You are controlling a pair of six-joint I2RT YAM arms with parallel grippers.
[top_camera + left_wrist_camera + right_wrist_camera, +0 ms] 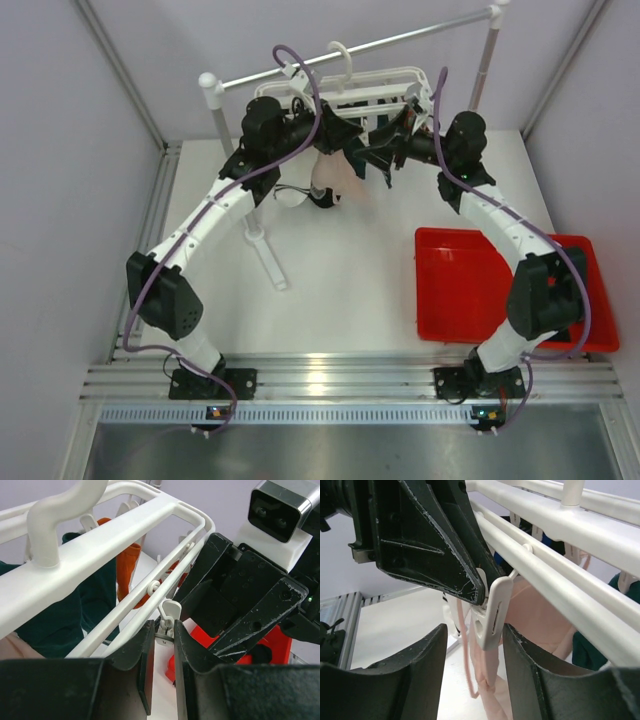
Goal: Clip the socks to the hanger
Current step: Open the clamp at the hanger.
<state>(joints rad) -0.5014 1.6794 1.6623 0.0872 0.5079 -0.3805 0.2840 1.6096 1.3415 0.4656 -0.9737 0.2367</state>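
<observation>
Hanger (pixel 385 78) hangs by its hook from the grey rail (pixel 400 42) at the back of the table (pixel 350 290). Its long axis runs left-right in the top view, frame level, clips pointing down. Both arms meet under its middle. Left gripper (pixel 164 627) has its jaws nearly together, pinched on one white clip (pixel 169 611) that dangles from the near rail of the frame, fingertips on the clip's upper end. Right gripper (pixel 475 630) comes in from the opposite side with jaws clearly apart, one finger either side of the same clip with a gap on both sides, holding nothing. Pink sock (pixel 540 620) hangs to the left of that clip in the top view, long axis vertical, held from elsewhere on the hanger – the pinched clip is empty. Teal sock (pixel 55 620) and orange sock (pixel 129 565) hang from clips further along the frame, also vertical. Red tray (pixel 460 300) lies on the table by the right arm – well apart from the hanger
</observation>
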